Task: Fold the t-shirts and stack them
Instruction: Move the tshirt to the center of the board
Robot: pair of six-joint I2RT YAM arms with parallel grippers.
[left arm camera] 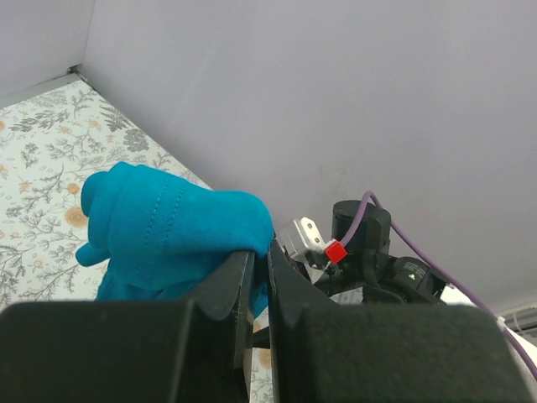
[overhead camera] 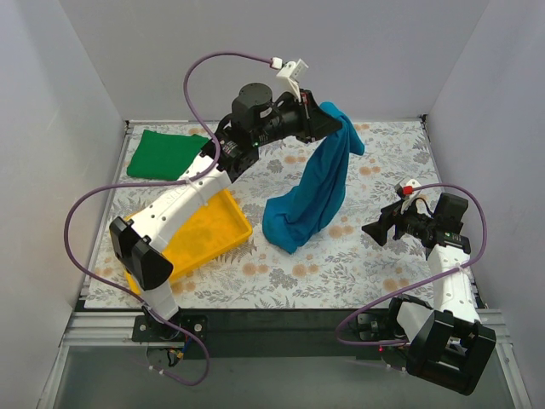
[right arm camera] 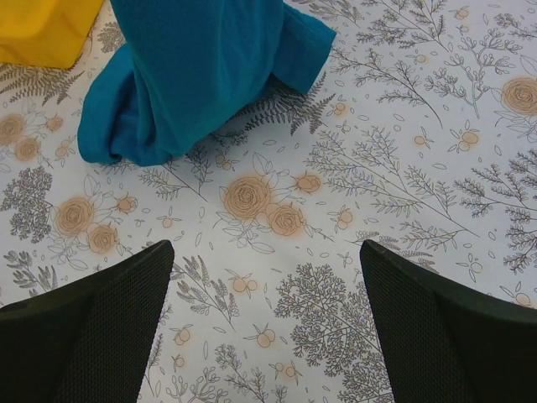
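Observation:
The teal-blue t-shirt (overhead camera: 311, 192) hangs from my left gripper (overhead camera: 328, 126), which is raised near the back of the table and shut on the shirt's top edge (left arm camera: 180, 227). Its lower end is bunched on the flowered cloth (right arm camera: 180, 84). The bright green t-shirt (overhead camera: 166, 154) lies folded flat at the back left. My right gripper (overhead camera: 376, 230) hovers to the right of the hanging shirt, open, with only the cloth between its fingers (right arm camera: 267, 277).
A yellow plastic tray (overhead camera: 209, 230) stands at the front left, under the left arm, and its corner (right arm camera: 46, 29) shows beside the shirt's lower end. Grey walls close in the table on three sides. Purple cables loop from both arms.

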